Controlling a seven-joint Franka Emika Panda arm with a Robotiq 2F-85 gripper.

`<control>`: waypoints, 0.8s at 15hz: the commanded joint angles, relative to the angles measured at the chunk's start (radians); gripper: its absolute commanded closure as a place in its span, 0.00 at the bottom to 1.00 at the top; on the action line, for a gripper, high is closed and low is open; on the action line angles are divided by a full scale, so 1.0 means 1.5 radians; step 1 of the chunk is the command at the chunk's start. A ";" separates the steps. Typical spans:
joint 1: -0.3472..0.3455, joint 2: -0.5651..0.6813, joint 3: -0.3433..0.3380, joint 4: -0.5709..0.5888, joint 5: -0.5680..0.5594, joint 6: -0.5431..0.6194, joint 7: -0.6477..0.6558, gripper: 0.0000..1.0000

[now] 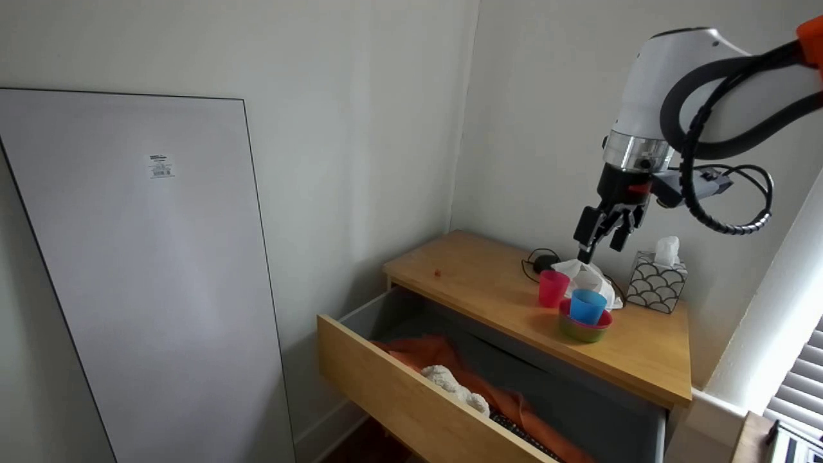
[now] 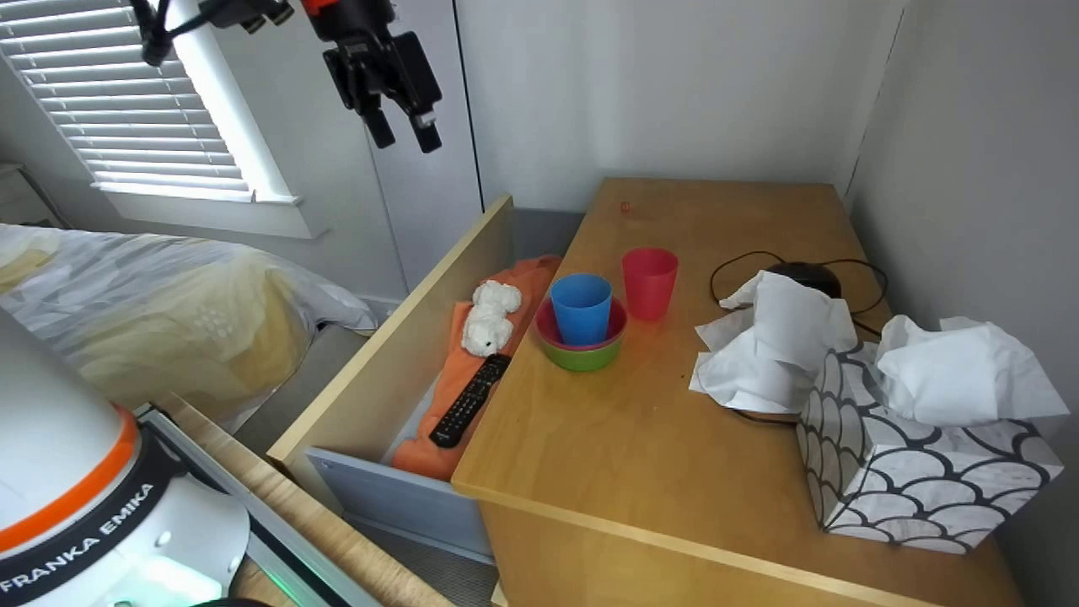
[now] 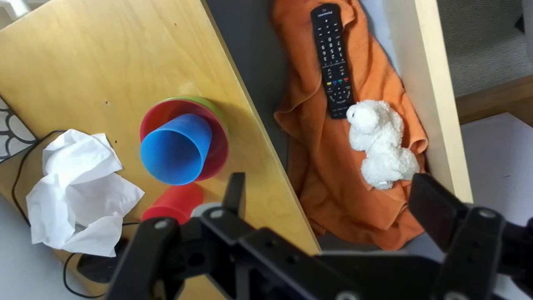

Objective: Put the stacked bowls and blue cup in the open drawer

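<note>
Two stacked bowls [image 3: 218, 146] sit on the dresser [image 3: 104, 75], the blue cup [image 3: 177, 148] standing in the upper one; in the wrist view, the open drawer [image 3: 441, 83] lies at three o'clock from them; the gripper [image 3: 329, 187] hangs spread wide.

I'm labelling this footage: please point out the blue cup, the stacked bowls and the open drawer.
Blue cup [image 2: 582, 321]: in an exterior view, on its side wall.
Stacked bowls [image 2: 582, 360]: in an exterior view, on the lower one's green outer wall.
Open drawer [image 1: 411, 408]: in an exterior view, on its wooden front panel.
</note>
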 commanded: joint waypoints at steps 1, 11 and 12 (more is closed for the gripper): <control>-0.025 0.070 -0.024 -0.023 -0.024 0.088 -0.008 0.00; -0.057 0.216 -0.054 -0.022 -0.059 0.175 -0.002 0.00; -0.057 0.224 -0.055 -0.019 -0.059 0.176 -0.002 0.00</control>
